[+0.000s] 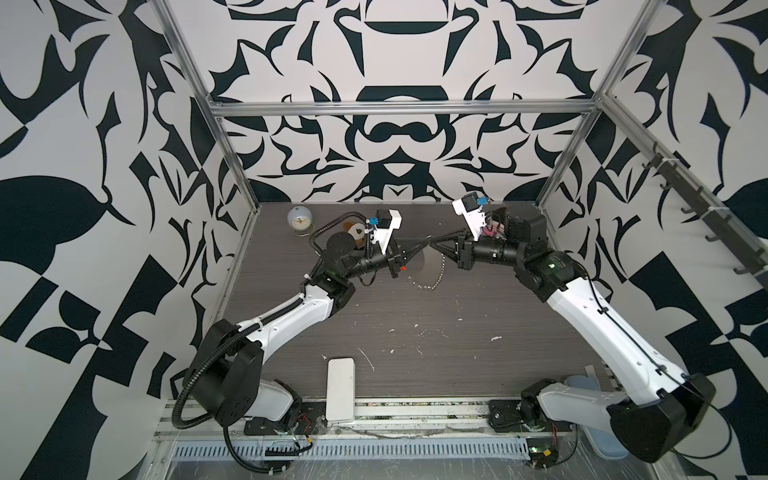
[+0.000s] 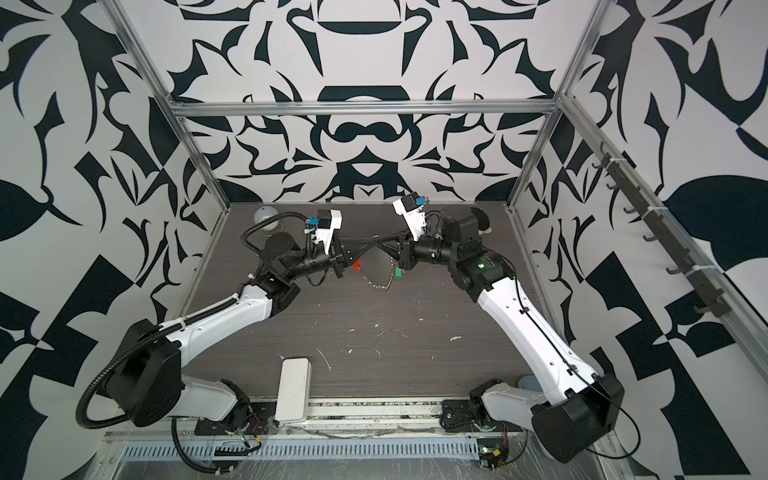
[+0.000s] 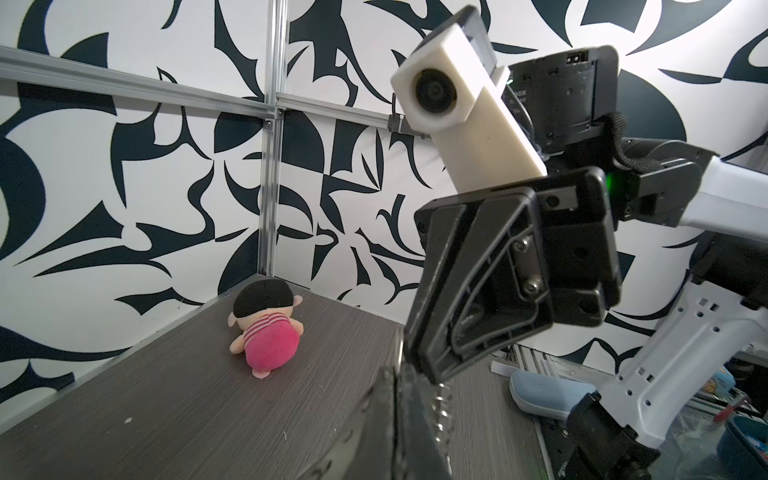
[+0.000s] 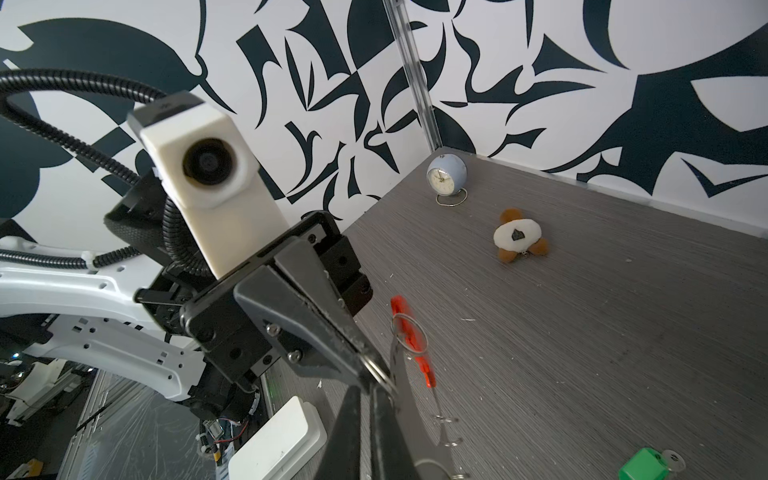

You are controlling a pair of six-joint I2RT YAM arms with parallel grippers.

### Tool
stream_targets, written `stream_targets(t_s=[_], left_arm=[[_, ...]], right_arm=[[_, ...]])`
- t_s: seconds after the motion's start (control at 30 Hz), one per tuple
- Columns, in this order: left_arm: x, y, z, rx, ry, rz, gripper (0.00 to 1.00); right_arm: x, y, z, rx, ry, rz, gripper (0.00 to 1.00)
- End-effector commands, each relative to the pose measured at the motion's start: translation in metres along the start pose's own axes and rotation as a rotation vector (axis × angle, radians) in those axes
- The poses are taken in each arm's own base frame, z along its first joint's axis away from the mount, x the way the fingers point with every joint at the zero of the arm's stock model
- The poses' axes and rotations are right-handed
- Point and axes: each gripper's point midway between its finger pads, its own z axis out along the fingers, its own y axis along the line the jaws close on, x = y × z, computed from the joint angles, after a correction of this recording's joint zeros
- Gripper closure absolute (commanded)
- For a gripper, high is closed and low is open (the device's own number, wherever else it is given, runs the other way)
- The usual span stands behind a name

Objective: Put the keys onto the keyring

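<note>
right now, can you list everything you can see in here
keyring: 1, silver rings with red bar, held above the table between both end effectors
key: 1, green head, on table near the keyring
clock: 1, pale blue, back left corner
plush toy: 1, white and brown, near clock
doll: 1, pink, black hair, back right
box: 1, white, front edge
table: 1, dark grey
left end effector: 1, black, shut on keyring
right end effector: 1, black, shut on keyring
arms: 2, white and black
</note>
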Motion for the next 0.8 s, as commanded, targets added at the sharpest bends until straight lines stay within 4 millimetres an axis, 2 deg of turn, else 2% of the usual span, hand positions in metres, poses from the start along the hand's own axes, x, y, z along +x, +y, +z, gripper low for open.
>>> stream_targets(t_s=[0.0,0.13,0.23,0.47,0.5,0.6,0.7,0.77], left_arm=[[-0.019,-0.007,0.001,0.039,-0.054,0.029,1.0],[-0.02,-0.008,0.001,0.046,-0.054,0.027,1.0],[-0.02,-0.008,0.002,0.048,-0.051,0.025,1.0],[-0.019,-0.003,-0.001,0.035,-0.043,0.018,1.0],[-0.02,-0.003,-0.001,0.034,-0.042,0.017,1.0],[-0.019,-0.001,-0.002,0.035,-0.03,0.011,1.0],[-0.018,-0.001,-0.002,0.039,-0.026,0.003,1.0],[-0.019,-0.002,-0.002,0.046,-0.027,-0.001,1.0]], right_arm=[[-0.01,0.005,-0.001,-0.027,-0.031,-0.038,0.89],[-0.012,0.007,-0.001,-0.032,-0.036,-0.043,0.89],[-0.014,0.007,-0.001,-0.033,-0.039,-0.048,1.0],[-0.016,0.008,-0.009,0.003,-0.045,-0.078,1.0],[-0.016,0.008,-0.011,0.017,-0.044,-0.088,0.94],[-0.018,0.007,-0.017,0.039,-0.048,-0.102,0.66],[-0.019,0.003,-0.019,0.047,-0.05,-0.1,0.58],[-0.02,0.001,-0.017,0.041,-0.048,-0.094,0.57]])
